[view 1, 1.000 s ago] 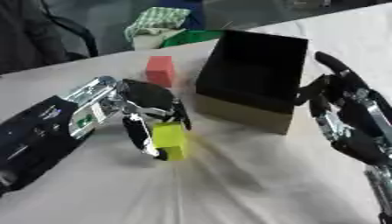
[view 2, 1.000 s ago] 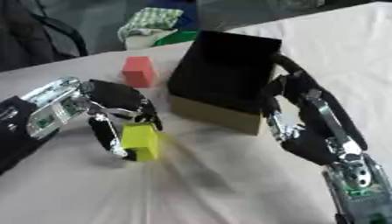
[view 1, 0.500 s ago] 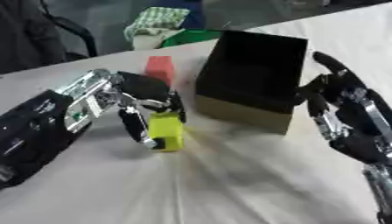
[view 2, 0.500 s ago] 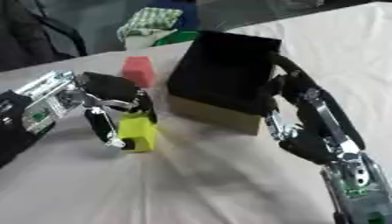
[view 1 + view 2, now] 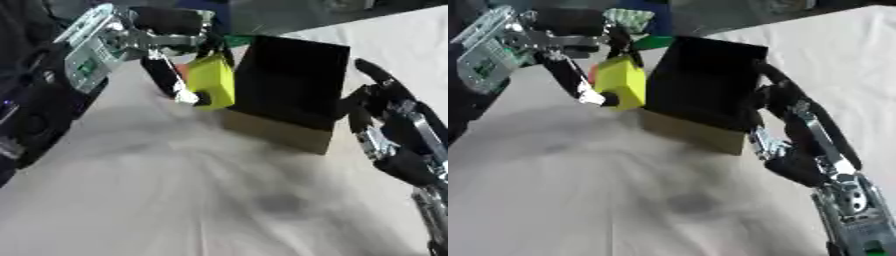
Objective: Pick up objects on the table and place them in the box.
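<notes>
The left hand [image 5: 166, 45] has its fingers curled round a yellow block [image 5: 213, 81], pinching it from above and from its left face, so the block hangs clear of the table [image 5: 175, 200], tilted, with its right face just beside the near-left wall of the box [image 5: 293, 82]. From the hand, the box lies toward 3 o'clock: a dark, open container with a tan cardboard base, its mouth facing up and somewhat toward the camera. At about 12 o'clock from the block, behind the hand, a sliver of a red cube shows on the table, and a patch of green [image 5: 651, 42] at the table's far edge, with a pale checked cloth [image 5: 627, 19] beyond; what the green is cannot be made out. At 4 o'clock from the box, the right hand [image 5: 789, 130] stands with partly curled fingers beside the box's right wall, seemingly steadying it, though contact cannot be confirmed. The step in hand looks like the carry: the block is lifted but not yet over the opening. The next move calls for raising it above the box's rim, shifting it toward 3 o'clock until it sits over the dark interior, then uncurling the fingers; a low approach would risk knocking the wall.
</notes>
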You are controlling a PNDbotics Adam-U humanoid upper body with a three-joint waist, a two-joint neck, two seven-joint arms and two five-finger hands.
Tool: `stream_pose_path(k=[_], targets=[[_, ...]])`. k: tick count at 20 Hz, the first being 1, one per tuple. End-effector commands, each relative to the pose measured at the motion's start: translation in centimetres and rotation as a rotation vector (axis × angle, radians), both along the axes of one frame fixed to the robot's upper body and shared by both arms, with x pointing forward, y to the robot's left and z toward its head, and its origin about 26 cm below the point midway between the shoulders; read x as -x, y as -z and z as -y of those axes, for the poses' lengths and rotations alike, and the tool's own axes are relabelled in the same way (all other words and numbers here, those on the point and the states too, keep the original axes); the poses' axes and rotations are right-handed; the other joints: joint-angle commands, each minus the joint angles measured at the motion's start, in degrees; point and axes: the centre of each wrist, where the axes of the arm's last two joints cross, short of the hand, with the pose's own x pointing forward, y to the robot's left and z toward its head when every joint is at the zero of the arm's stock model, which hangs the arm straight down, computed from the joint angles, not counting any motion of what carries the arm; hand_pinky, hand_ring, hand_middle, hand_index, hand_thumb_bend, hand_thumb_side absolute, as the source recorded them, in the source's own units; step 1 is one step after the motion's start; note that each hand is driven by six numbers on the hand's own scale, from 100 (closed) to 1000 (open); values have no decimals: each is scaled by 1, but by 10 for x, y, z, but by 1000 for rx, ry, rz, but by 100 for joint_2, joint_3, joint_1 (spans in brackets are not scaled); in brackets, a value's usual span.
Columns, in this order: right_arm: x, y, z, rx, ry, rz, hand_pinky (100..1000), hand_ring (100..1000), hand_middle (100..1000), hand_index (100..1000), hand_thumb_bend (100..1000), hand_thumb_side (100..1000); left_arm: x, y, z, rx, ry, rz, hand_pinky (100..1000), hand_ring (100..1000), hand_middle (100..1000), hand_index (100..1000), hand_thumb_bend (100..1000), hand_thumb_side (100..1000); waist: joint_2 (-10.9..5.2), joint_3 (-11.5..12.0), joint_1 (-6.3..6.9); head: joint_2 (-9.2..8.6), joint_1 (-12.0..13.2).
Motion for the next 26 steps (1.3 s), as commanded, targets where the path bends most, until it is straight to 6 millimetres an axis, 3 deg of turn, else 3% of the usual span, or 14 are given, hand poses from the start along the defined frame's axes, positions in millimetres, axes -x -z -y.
stream_pose_path(k=[1,6,11,14,18,26], targets=[[0,-5,-2,-2,-15,17,762,566,525,1000,100,523,-4,-23,8,-372,204,84,630,469,490,793,358,164,-111,-48,-56,-97,55],[0,-6,-6,-3,-33,19,763,565,524,1000,100,523,-16,-26,37,-327,206,63,639,474,493,787,384,155,-60,-238,-54,-155,149],[0,-6,-8,0,-43,17,762,564,523,1000,100,523,-21,-14,75,-311,239,26,651,485,495,787,414,154,-3,-331,-40,-220,157],[0,-6,-9,2,-48,18,763,564,523,1000,100,523,-20,-9,92,-302,255,19,676,525,543,803,457,156,32,-377,-28,-260,162],[0,-6,-9,3,-49,17,763,564,522,1000,100,522,-18,-7,100,-326,242,34,717,621,663,847,597,165,59,-439,-4,-295,159],[0,-5,-9,2,-45,14,763,563,522,1000,100,523,-18,-11,94,-382,169,79,760,713,768,886,681,178,62,-433,21,-324,119]])
